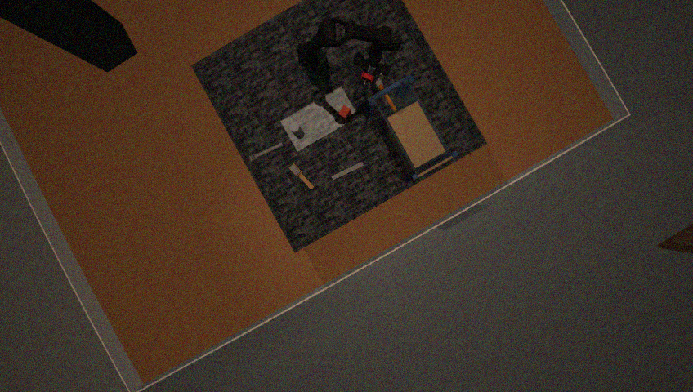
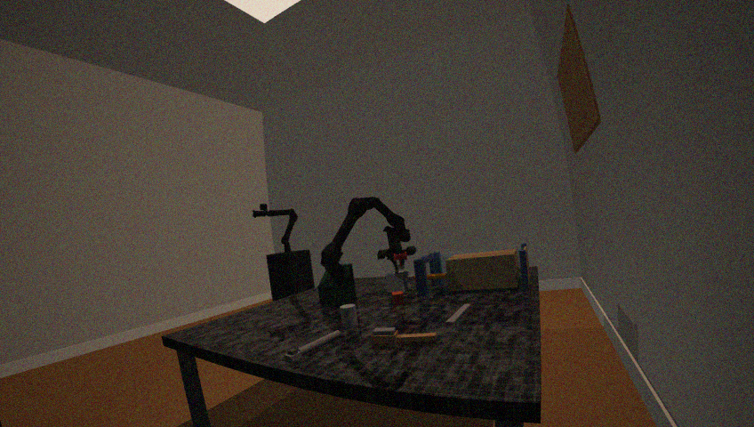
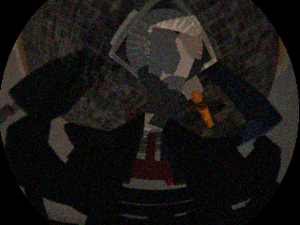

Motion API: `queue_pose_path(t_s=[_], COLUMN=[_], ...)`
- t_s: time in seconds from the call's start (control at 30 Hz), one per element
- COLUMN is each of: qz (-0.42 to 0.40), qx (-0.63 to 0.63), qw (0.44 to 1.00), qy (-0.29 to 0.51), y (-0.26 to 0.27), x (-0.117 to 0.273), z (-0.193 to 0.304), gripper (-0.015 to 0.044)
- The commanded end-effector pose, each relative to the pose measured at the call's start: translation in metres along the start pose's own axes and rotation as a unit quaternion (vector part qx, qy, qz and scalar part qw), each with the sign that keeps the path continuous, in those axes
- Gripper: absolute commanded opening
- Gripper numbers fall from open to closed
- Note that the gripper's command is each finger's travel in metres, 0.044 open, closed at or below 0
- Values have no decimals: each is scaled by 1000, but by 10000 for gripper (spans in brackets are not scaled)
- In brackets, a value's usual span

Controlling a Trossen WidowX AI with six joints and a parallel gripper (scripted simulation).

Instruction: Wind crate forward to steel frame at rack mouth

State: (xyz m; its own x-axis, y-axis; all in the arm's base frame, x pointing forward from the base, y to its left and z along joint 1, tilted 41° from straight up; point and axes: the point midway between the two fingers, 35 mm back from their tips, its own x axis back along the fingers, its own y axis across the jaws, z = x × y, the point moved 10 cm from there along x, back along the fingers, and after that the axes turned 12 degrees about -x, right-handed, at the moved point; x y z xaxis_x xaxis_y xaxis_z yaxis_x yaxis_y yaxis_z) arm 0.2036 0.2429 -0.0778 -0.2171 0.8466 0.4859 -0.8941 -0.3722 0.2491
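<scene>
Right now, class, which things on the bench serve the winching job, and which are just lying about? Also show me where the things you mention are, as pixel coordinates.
Job:
red winch handle [image 1: 367,76] [image 2: 400,255] [image 3: 152,170], in the claw [image 1: 370,73] [image 2: 400,266] [image 3: 154,116]
hand winch [image 1: 379,82] [image 2: 394,281] [image 3: 164,52]
orange strap [image 1: 389,100] [image 2: 436,275] [image 3: 204,112]
crate [image 1: 416,134] [image 2: 482,270]
blue frame [image 1: 388,89] [image 2: 418,276] [image 3: 260,112]

Lying about:
hammer [image 1: 306,180] [image 2: 416,335]
wrench-like tool [image 1: 267,150] [image 2: 320,342]
flat bar [image 1: 347,171] [image 2: 458,313]
grey cylinder [image 1: 298,132] [image 2: 348,316]
orange-red block [image 1: 344,111] [image 2: 397,296]
</scene>
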Motion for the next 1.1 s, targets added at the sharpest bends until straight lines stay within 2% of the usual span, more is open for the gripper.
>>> queue_pose_path(t_s=[0.0, 1.07], qz=[2, 2], qx=[2, 2], qw=[1000, 1000], qy=[2, 2], y=[0, 0], x=[-1, -7], z=[0, -3], gripper=[0, 0])
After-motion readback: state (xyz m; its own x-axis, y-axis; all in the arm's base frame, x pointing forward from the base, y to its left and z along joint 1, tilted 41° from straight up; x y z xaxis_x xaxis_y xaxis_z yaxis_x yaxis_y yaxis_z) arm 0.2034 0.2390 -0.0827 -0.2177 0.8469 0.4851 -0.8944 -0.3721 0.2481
